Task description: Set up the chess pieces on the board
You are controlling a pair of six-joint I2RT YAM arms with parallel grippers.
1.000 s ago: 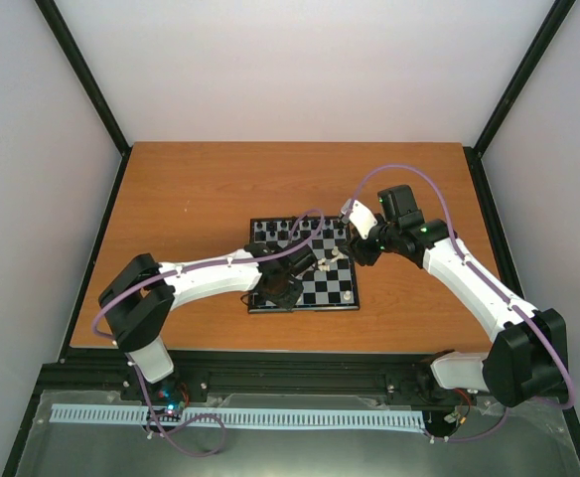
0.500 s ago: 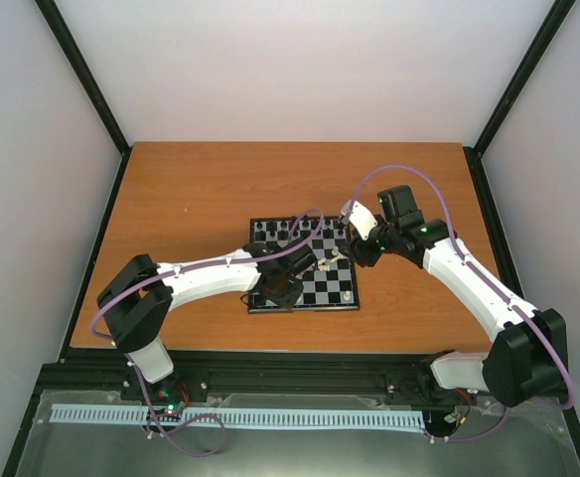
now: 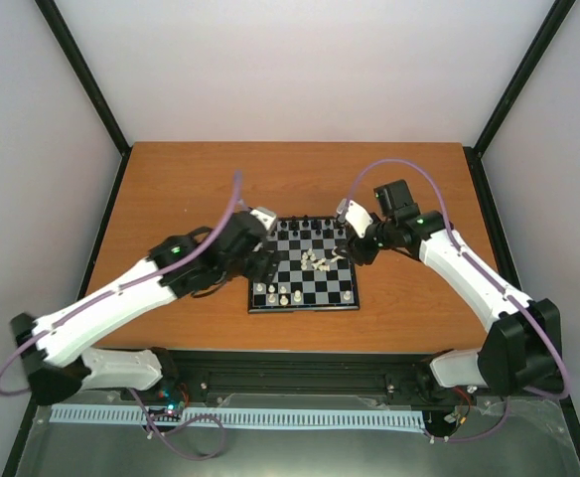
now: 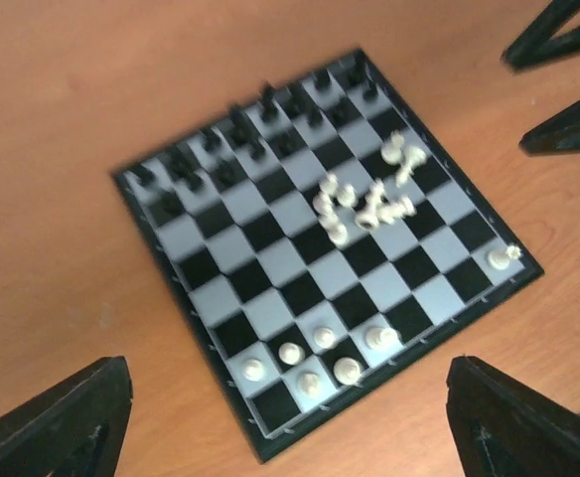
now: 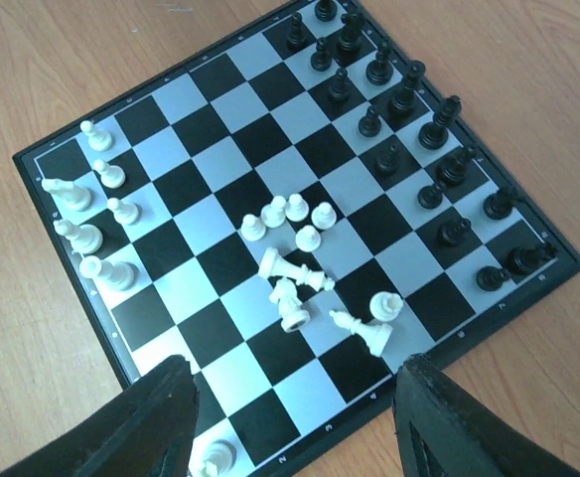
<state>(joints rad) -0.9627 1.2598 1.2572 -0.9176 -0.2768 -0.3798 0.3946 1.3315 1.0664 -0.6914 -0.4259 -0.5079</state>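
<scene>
Hanging at the board's 9 o'clock edge in the overhead view, the left gripper (image 3: pixel 262 264) is holding its jaws wide apart with nothing between them. The right gripper (image 3: pixel 356 248) is hovering at the board's 2 o'clock corner, its jaws likewise parted and empty. The board (image 3: pixel 318 285) is lying flat near the middle of the table (image 3: pixel 191 199), slightly toward 6 o'clock.

From overhead the chess pieces (image 3: pixel 317 260) are showing only as specks. The right wrist view is sorting them out sharply. Black pieces (image 5: pixel 419 129) are standing upright in two rows along one edge. A cream-white heap (image 5: pixel 300 273) is sitting mid-board, some figures upright and several lying on their sides. Six cream-white pieces (image 5: pixel 91 219) are standing in one corner by the opposite edge, and a lone cream-white piece (image 5: pixel 214 459) is standing in the other corner of that edge.

The left wrist view is blurring the same layout, yet it alone is catching the right gripper's dark fingers (image 4: pixel 568 124) pointing in from 2 o'clock, beside the board rather than over it.

The table is showing bare orange-brown wood grain around the board. White walls (image 3: pixel 300 70) are closing in three sides, black posts (image 3: pixel 83 75) are running up the corners, and a pale slotted strip (image 3: pixel 240 417) is lying across at 6 o'clock, in front of the arm bases.
</scene>
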